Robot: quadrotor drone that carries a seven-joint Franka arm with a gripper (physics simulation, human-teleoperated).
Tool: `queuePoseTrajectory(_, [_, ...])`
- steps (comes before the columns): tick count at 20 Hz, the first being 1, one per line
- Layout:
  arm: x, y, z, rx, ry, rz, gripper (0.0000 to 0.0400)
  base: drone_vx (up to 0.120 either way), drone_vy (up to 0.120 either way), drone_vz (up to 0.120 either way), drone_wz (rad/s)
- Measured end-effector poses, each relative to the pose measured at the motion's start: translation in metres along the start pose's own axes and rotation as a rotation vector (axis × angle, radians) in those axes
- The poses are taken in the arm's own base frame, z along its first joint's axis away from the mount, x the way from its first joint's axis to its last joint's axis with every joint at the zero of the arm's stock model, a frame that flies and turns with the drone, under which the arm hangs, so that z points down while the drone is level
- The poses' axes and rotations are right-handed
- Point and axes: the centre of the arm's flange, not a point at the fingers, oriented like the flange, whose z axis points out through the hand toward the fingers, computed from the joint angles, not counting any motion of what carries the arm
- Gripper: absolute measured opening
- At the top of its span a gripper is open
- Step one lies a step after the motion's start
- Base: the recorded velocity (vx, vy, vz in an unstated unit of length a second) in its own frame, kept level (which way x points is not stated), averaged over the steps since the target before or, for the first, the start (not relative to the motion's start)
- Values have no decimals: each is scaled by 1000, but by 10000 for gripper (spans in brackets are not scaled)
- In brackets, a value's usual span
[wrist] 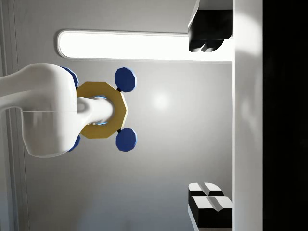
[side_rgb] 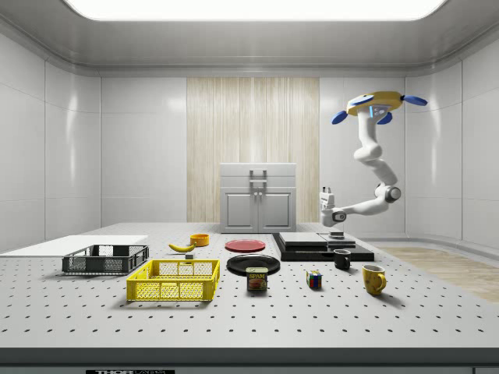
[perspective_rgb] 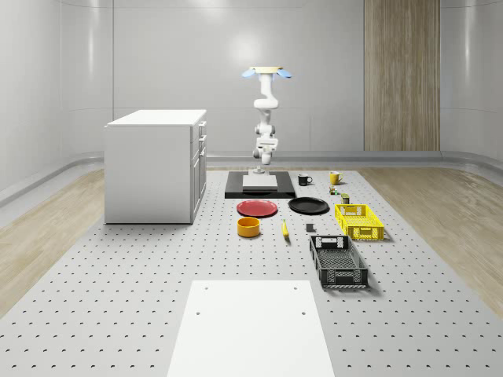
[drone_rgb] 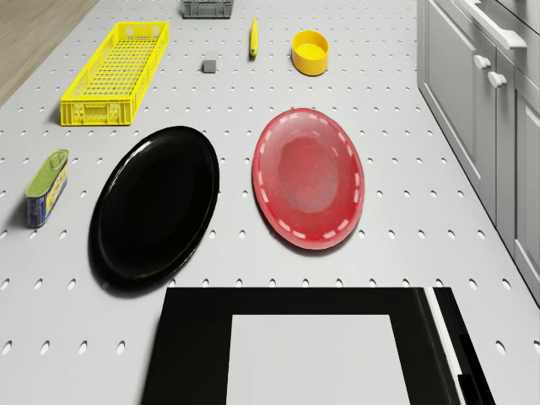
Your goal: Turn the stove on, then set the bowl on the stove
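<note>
jaws: spread wide, gripping nothing | gripper [side_rgb: 336, 231] low at the stove [perspective_rgb: 260, 185] far edge, just above its black base | bowl [perspective_rgb: 248, 227] yellow, on the table [perspective_rgb: 118, 275] near the red plate [perspective_rgb: 257, 208], well apart from the stove | drone [side_rgb: 376, 104] hovers high behind the stove

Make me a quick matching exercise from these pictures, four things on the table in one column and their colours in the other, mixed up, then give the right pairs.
Things:
1. bowl
2. long crate
3. plate nearest the cabinet
4. mug farthest from the cabinet

Colours:
A. red
B. yellow
C. orange-yellow
D. dark grey

Pairs: 1-C, 2-D, 3-A, 4-B
</note>
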Motion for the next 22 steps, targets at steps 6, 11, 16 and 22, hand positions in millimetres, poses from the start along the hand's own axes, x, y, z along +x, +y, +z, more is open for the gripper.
queuePoseTrajectory(6, [-8, -8, 1, -79, 85, -2, 400, 60, -87, 0, 0])
queuePoseTrajectory(11, [-25, -24, 6, -245, 256, -6, 400, 0, -120, 0, 0])
queuePoseTrajectory(16, [-54, -52, 35, -601, 614, -15, 400, 0, -48, -56, 0])
queuePoseTrajectory(22, [-69, -65, 127, -1299, 1307, -31, 400, 0, 0, -67, 0])
